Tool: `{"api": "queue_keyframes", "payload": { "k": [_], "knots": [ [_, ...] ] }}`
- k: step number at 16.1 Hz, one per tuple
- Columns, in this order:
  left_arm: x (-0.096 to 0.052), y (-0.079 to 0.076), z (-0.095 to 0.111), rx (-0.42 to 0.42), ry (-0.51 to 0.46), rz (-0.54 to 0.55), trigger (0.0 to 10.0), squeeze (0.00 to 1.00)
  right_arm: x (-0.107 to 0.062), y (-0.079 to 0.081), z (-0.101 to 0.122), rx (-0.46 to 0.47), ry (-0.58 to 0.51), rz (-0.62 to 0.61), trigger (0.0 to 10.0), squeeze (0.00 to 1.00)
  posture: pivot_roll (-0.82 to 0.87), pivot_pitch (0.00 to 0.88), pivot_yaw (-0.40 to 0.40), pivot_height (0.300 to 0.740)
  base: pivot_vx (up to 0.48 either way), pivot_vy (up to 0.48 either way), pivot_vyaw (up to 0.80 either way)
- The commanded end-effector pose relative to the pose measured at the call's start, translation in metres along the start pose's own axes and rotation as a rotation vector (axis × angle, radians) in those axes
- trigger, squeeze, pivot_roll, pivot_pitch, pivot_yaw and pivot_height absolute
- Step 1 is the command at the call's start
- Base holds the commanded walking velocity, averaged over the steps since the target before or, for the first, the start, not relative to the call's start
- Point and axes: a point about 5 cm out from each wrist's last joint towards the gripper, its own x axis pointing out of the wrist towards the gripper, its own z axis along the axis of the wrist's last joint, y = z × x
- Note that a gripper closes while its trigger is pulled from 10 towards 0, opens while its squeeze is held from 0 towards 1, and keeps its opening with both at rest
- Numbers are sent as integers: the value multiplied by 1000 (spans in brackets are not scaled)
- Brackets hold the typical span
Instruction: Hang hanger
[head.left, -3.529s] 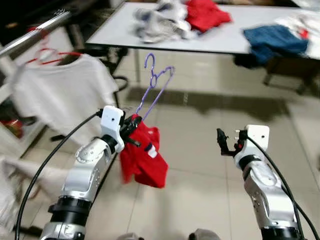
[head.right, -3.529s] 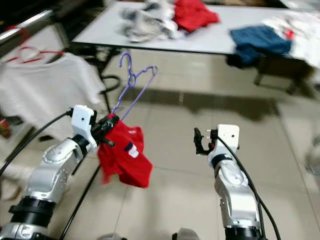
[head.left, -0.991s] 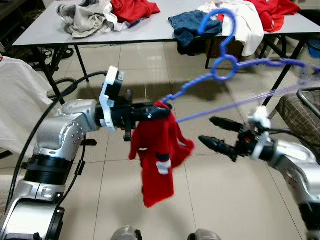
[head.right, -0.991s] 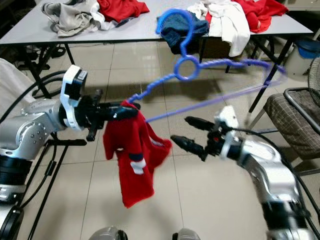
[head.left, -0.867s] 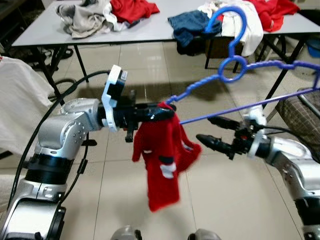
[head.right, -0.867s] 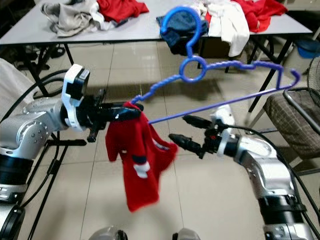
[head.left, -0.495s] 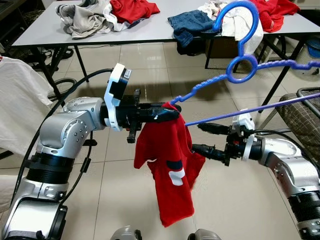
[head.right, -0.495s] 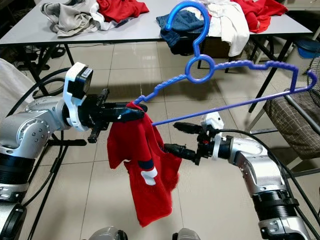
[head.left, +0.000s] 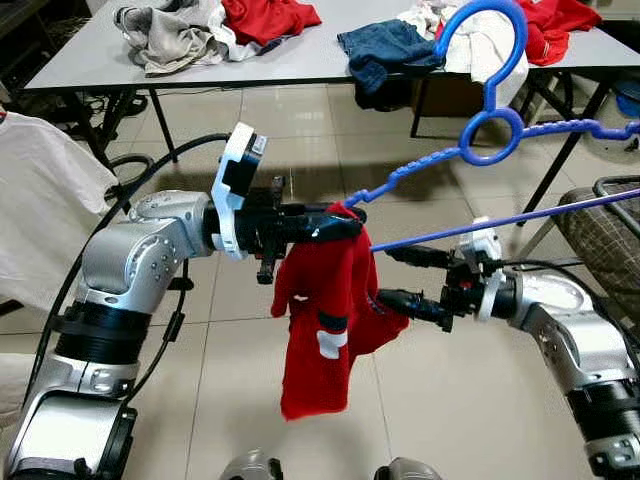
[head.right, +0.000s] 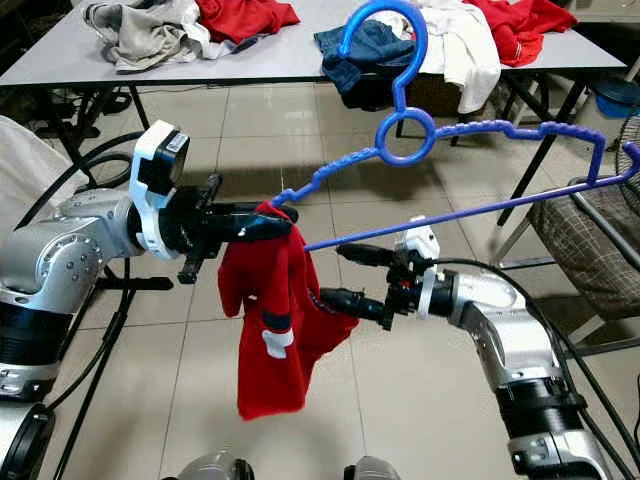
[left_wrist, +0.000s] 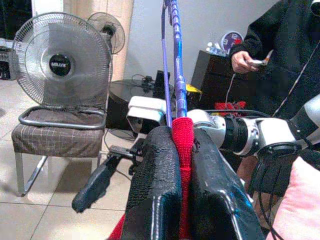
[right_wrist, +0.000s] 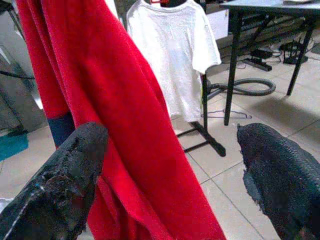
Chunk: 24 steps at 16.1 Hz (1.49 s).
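A blue hanger (head.left: 492, 134) is held out level in front of me, hook up, with a red shirt (head.left: 324, 318) drooping from its near end. My left gripper (head.left: 336, 222) is shut on that end; in the left wrist view its fingers (left_wrist: 156, 186) pinch the red cloth and the hanger (left_wrist: 174, 65) together. My right gripper (head.left: 392, 278) is open just right of the shirt, below the hanger's lower bar, with one finger against the cloth. In the right wrist view the red shirt (right_wrist: 107, 107) hangs between the spread fingertips (right_wrist: 67, 182).
A grey table (head.left: 300, 62) ahead holds piles of clothes, its dark legs (head.left: 565, 150) behind the hanger. A white T-shirt (head.left: 40, 205) hangs on a rack at my left. A chair (head.left: 605, 225) stands right, with a fan (left_wrist: 60, 65) and a person (left_wrist: 285, 55) beyond.
My right gripper has moved left to the shirt. The shirt has swung and bunched under the hanger, which rose slightly. Earlier still, my view turned from the rack towards the table.
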Motion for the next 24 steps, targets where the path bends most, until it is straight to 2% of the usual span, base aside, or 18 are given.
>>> {"api": "queue_keyframes", "payload": {
  "k": [1,7,9,11,14,18,24],
  "knots": [
    [3,1,6,28,11,-13,0,0,2,-1,7,-18,-31,17,10000,0,-87,0,31,740,0,0,0],
    [-3,6,-1,5,15,28,0,0,5,0,15,25,-127,21,10000,0,-85,0,27,740,0,0,0],
    [-4,6,-2,0,17,28,0,0,5,-1,16,35,-143,5,10000,0,-83,0,26,740,0,0,0],
    [-6,7,-2,-1,20,36,0,0,4,-10,19,43,-169,-73,10000,0,-83,0,26,740,0,0,0],
    [-9,8,-2,-2,22,42,0,0,-2,-11,22,56,-214,-90,10000,0,-81,0,26,740,0,0,0],
    [-9,9,-1,0,20,42,0,0,-4,3,17,71,-183,14,10000,0,-81,0,26,740,0,0,0],
    [0,2,8,12,16,-33,0,0,3,-1,10,45,-107,-13,10000,0,-84,0,33,740,0,0,0]
  ]
}}
